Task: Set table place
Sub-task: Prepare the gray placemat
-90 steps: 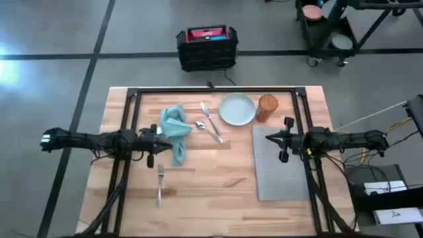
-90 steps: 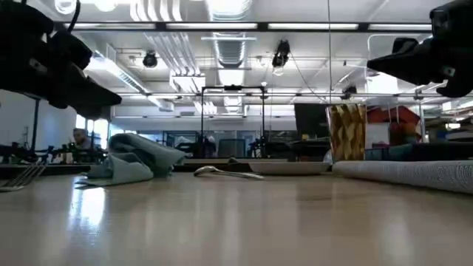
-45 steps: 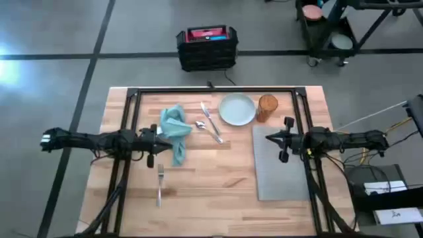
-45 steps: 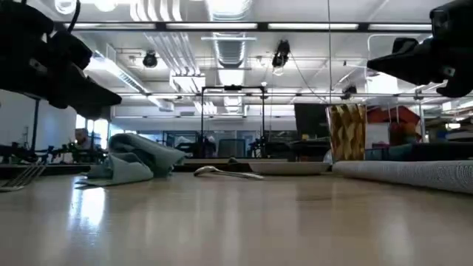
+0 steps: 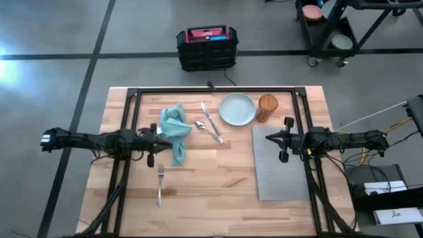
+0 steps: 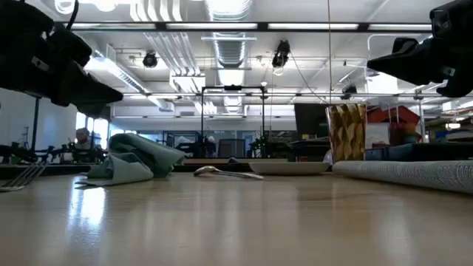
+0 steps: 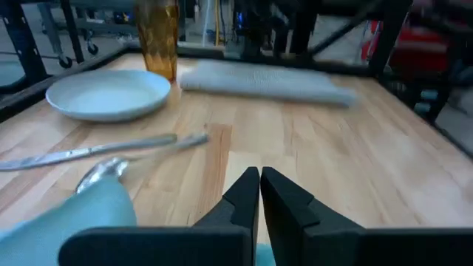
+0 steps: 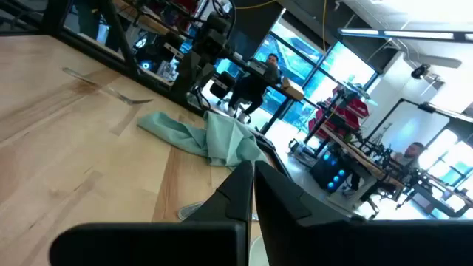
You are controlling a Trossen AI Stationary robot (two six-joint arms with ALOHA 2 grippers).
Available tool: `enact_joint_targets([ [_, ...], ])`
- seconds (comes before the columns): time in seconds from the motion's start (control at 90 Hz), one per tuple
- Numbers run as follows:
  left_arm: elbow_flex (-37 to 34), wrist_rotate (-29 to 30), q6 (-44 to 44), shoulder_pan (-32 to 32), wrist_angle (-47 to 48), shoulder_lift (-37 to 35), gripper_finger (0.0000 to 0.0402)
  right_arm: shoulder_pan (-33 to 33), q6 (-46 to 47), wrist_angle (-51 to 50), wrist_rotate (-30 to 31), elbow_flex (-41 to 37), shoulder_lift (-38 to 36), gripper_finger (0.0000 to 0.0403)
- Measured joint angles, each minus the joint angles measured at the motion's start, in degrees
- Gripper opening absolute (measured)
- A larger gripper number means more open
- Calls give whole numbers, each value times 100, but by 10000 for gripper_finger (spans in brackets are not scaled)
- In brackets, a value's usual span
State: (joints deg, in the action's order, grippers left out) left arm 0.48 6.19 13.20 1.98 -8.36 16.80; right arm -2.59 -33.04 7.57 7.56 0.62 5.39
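Our left hand (image 5: 160, 140) hangs above the wooden surface (image 5: 218, 185) at its nine o'clock side, its fingers pressed together and holding nothing; our right hand (image 5: 269, 138) hangs at the three o'clock side, fingers likewise closed on nothing, over the far left edge of the grey placemat (image 5: 281, 168); the middle and the whole six o'clock half of the surface between us lie open. The teal napkin (image 5: 175, 131) lies crumpled just beside our left hand, partly under it; the fork (image 5: 160, 184) lies alone toward six o'clock from that hand, near the front edge. The knife (image 5: 209, 118) and spoon (image 5: 207, 129) lie slantwise side by side between the napkin and the pale plate (image 5: 236, 109); the amber glass (image 5: 267, 108) stands upright just beside the plate, toward twelve o'clock from our right hand and off the placemat's far edge. A black crate (image 5: 207, 47) sits on the floor beyond the twelve o'clock edge; the black frame (image 5: 211, 92) runs over the far side.
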Motion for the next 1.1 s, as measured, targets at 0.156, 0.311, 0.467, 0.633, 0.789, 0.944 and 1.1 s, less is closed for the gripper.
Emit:
enact_joint_targets([
  [0.156, 0, 326, 880, 4, -940, 26, 3, -2, 0, -2, 1, 0, 0, 2],
  [0.311, 3, 401, 578, 0, -1904, 119, 4, -2, 0, -2, 2, 0, 0, 2],
  [0.467, 686, 390, 262, 9, -1317, 678, 3, -2, 0, -2, 2, 0, 0, 2],
  [0.633, 2028, 387, -179, 9, -306, 2126, 1, 0, 0, -2, 2, 0, 0, 2],
  [0.789, 3145, 325, -371, 9, 10, 3796, 1, -2, 0, -2, 2, 0, 0, 2],
  [0.944, 4153, 188, -347, 11, -72, 5480, 1, -2, -2, -2, 2, 0, 2, 2],
  [1.1, 5324, 149, -396, 55, -58, 7147, 1, -1, 0, -2, 2, 0, 0, 2],
])
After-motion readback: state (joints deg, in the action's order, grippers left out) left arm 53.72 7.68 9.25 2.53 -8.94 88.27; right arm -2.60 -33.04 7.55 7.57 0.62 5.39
